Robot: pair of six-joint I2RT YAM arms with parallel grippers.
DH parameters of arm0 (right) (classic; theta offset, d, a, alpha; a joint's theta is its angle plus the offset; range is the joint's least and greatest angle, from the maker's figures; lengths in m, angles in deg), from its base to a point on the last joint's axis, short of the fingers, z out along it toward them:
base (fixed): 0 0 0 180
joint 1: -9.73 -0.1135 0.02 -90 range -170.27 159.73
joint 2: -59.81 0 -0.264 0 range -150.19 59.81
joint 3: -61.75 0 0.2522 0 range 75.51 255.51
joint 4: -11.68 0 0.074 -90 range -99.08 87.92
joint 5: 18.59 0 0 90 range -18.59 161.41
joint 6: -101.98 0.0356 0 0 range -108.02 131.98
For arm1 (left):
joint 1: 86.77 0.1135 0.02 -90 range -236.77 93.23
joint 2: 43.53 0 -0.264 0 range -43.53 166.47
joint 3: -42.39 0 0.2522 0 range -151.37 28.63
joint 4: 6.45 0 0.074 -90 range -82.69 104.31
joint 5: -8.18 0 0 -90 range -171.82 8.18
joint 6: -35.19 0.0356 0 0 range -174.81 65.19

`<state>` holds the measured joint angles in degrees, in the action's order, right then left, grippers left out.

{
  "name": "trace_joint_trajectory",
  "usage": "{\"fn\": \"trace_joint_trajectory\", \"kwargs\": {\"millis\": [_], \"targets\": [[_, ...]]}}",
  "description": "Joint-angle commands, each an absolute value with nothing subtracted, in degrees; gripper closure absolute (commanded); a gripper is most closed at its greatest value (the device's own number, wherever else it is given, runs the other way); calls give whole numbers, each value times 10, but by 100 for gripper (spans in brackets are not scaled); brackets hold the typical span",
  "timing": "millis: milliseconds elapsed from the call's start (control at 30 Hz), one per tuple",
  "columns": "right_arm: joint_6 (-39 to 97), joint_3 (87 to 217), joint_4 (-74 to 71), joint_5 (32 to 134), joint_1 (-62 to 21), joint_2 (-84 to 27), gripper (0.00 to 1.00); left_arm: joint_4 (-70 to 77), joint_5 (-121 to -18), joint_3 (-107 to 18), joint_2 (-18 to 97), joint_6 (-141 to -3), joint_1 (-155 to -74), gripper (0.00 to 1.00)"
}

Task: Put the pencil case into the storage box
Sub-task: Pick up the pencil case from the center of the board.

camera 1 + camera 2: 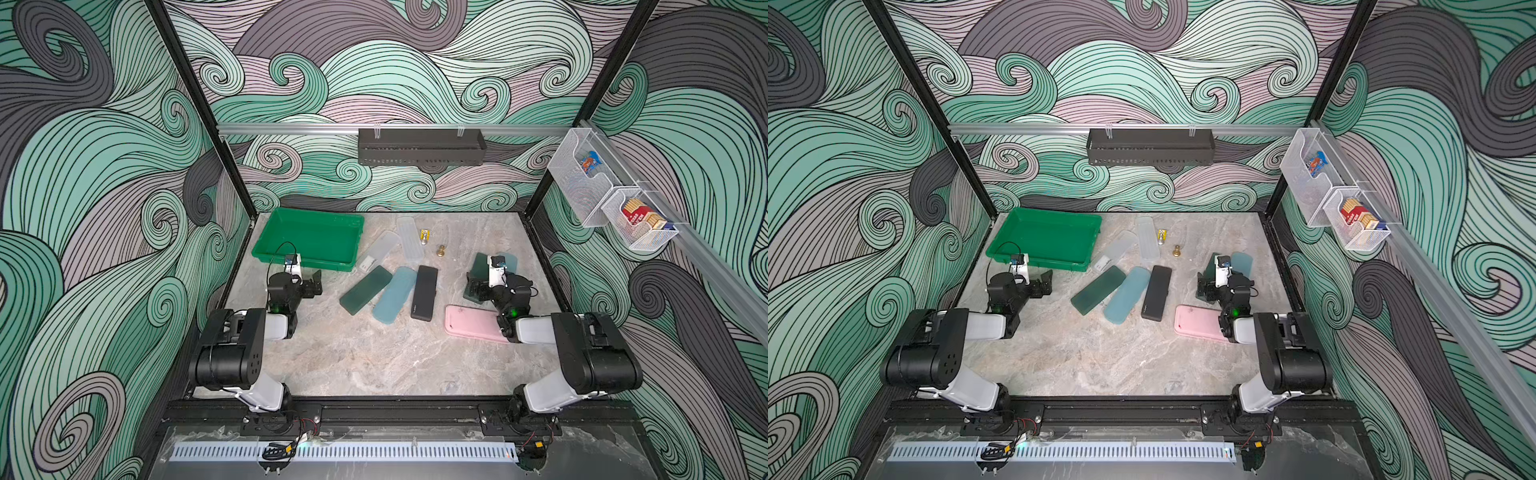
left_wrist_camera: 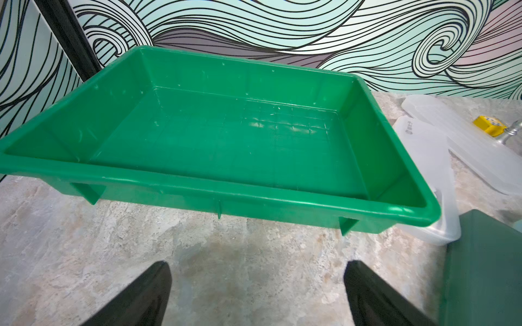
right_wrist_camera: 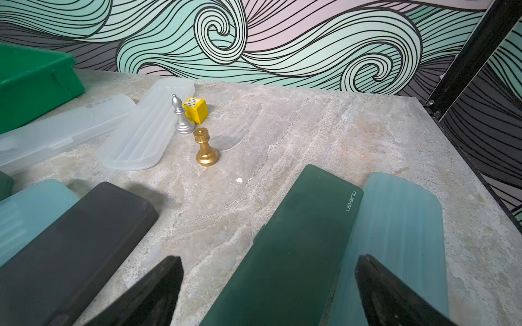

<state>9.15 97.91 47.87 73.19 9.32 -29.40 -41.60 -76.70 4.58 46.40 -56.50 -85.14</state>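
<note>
Well, looks like square one. Nearest the robot: a pink pencil case (image 1: 471, 322) flat on the tabletop (image 1: 374, 357), partly tucked under the right arm. Just past that, right gripper (image 3: 269, 262) spread wide with nothing in it, hanging over a dark green pencil case (image 3: 296, 240) that has a pale blue case (image 3: 395, 240) right up against its side. Left gripper (image 2: 257, 264) likewise wide open and empty, above bare tabletop just in front of the storage box (image 2: 254, 194).

Mid-table, three more side by side: a second dark green case (image 1: 365, 289), a second pale blue case (image 1: 395, 300), a black case (image 1: 424, 293). Further back, a smooth clear case (image 3: 65, 129) and a ribbed clear case (image 3: 147, 127), beside a gold chess piece (image 3: 206, 149), a silver chess piece (image 3: 182, 118) and a yellow die (image 3: 196, 108). Storage box at the far left, nothing inside.

So: pick step, not yet begun. Next move, probably: lower the right gripper astride the dark green pencil case's narrow width, close, lift clear of the blue neighbour, carry across to the box.
</note>
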Motion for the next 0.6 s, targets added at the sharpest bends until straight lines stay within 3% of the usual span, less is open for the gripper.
{"fn": "trace_joint_trajectory", "kwargs": {"millis": [0, 567], "targets": [[89, 979, 504, 735, 88, -297, 1, -434, -769, 47, 472, -557, -850, 1], [89, 979, 503, 736, 88, -296, 1, -418, -772, 40, 470, -561, -849, 1]]}}
